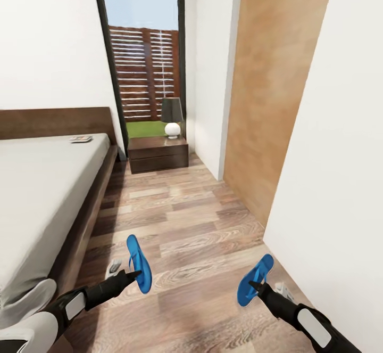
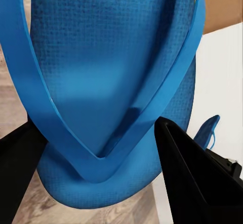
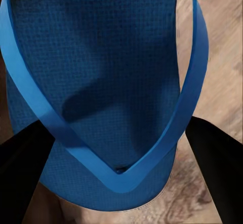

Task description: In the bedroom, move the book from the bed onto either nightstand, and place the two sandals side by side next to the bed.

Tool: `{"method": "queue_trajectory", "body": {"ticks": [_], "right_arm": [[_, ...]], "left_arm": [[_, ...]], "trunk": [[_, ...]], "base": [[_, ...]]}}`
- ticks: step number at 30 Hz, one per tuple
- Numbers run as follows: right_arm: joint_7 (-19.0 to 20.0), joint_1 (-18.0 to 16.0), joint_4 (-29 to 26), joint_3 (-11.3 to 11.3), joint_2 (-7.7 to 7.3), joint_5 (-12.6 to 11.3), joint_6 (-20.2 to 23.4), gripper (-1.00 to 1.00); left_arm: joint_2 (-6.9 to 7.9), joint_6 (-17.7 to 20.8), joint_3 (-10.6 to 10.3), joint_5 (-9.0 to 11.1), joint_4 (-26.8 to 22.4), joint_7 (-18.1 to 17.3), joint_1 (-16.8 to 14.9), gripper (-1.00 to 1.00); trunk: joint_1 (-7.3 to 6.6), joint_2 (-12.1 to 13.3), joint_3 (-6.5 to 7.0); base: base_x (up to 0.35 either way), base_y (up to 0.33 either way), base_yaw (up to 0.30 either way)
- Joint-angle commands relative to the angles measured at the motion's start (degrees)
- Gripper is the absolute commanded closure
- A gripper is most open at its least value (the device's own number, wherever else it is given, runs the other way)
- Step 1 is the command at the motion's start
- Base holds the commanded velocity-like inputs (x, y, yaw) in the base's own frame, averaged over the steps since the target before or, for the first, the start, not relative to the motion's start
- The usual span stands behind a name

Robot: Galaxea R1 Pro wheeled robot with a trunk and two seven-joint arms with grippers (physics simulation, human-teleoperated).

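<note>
Blue pebbled-foam sandals (image 1: 139,263) — one gripped in each end effector, left (image 1: 134,275) and right (image 1: 254,287) — above wood-plank floor (image 1: 197,225)

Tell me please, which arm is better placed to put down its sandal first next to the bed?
Probably the left. The left gripper holds its blue sandal over the floor close beside the bed. The right gripper holds the other sandal much farther from the bed, near the white wall.
</note>
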Motion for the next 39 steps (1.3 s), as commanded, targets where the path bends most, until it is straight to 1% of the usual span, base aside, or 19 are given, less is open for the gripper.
{"method": "queue_trajectory", "body": {"ticks": [1,12,39], "right_arm": [[0.1,0.0,0.0,0.3,-0.08,-0.5,0.1,1.00],[0.1,0.0,0.0,0.3,-0.06,-0.5,0.1,1.00],[0.2,0.0,0.0,0.3,-0.01,-0.5,0.1,1.00]], "left_arm": [[0.01,0.5,-0.2,0.5,0.0,-0.1,0.0,1.00],[0.04,0.5,-0.2,0.5,0.0,-0.1,0.0,1.00],[0.06,0.5,-0.2,0.5,0.0,-0.1,0.0,1.00]], "trunk": [[0.00,0.0,-0.06],[0.00,0.0,-0.06],[0.00,0.0,-0.06]], "base": [[0.169,-0.144,0.232],[0.168,-0.116,0.232],[0.166,-0.015,0.232]]}}
